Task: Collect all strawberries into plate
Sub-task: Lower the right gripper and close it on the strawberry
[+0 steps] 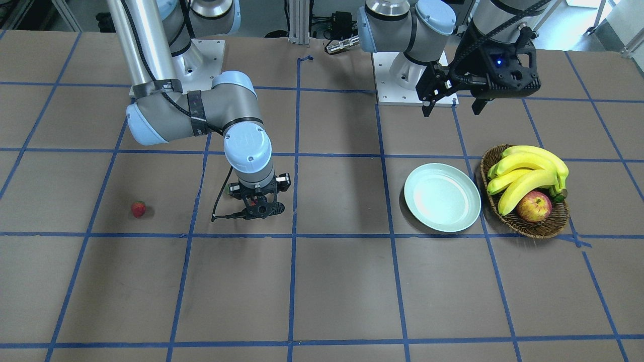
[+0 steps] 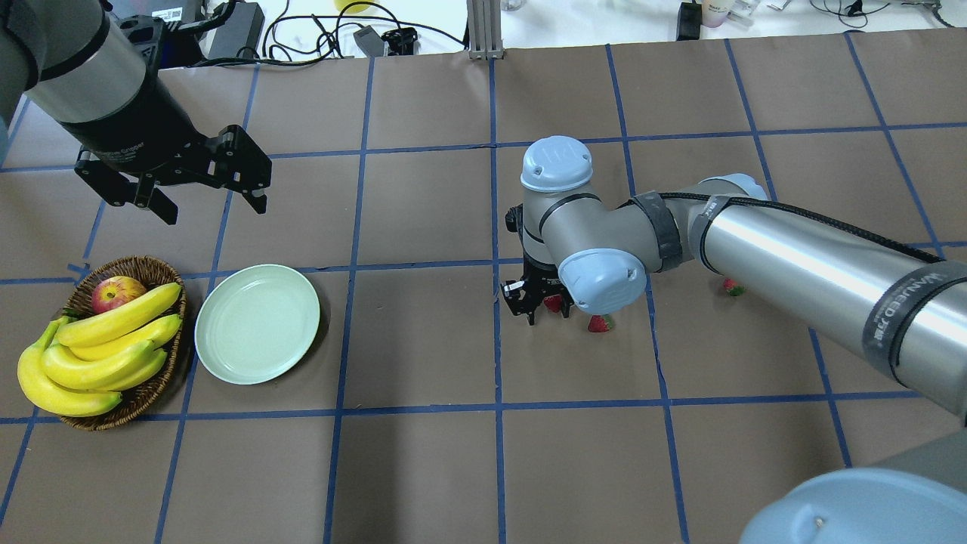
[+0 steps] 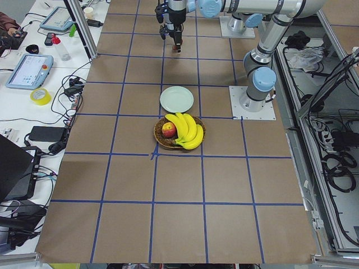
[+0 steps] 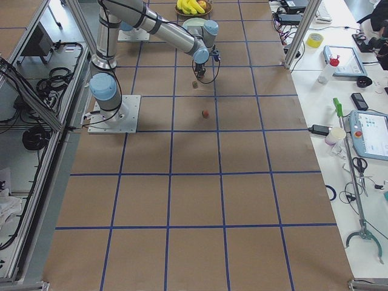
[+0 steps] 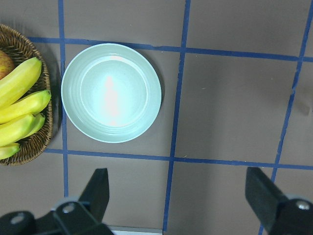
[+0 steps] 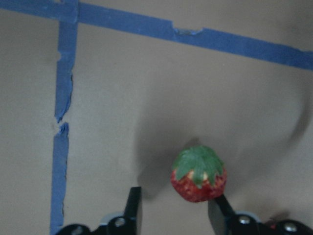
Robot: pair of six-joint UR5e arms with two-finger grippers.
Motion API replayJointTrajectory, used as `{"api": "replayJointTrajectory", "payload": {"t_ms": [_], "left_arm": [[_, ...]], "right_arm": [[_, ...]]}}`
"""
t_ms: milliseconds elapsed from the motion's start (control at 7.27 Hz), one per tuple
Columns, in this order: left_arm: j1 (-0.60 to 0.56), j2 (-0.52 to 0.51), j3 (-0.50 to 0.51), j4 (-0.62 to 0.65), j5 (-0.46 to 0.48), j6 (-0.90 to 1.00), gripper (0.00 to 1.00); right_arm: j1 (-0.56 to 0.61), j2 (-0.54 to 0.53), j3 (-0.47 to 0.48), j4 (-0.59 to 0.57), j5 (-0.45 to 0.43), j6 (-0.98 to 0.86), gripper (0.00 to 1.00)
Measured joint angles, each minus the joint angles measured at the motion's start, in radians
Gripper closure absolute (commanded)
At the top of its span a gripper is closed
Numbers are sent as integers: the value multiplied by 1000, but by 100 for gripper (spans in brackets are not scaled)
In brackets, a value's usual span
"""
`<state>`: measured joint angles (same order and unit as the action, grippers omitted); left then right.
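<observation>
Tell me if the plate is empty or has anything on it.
Empty: the plate shows only bare pale green surface in the left wrist and overhead views.

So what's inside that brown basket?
A bunch of yellow bananas and a red-yellow apple fill the basket. Anything beneath the bananas is covered.

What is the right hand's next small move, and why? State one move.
Probably close the right hand on the strawberry. The strawberry sits between the open fingers, nearer one of them, and the plate holds nothing yet.
</observation>
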<state>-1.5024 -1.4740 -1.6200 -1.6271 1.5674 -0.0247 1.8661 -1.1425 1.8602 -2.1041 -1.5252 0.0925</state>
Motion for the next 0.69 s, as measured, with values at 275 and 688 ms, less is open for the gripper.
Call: {"api": "replayJointTrajectory", "payload": {"t_ms": [275, 688], "left_arm": [[2, -6, 0, 6, -1, 1, 0], [3, -6, -2, 4, -1, 0, 0]], "right_arm": [[-1, 0, -6, -3, -7, 19, 69], [-1, 1, -15, -5, -8, 65, 43]]}}
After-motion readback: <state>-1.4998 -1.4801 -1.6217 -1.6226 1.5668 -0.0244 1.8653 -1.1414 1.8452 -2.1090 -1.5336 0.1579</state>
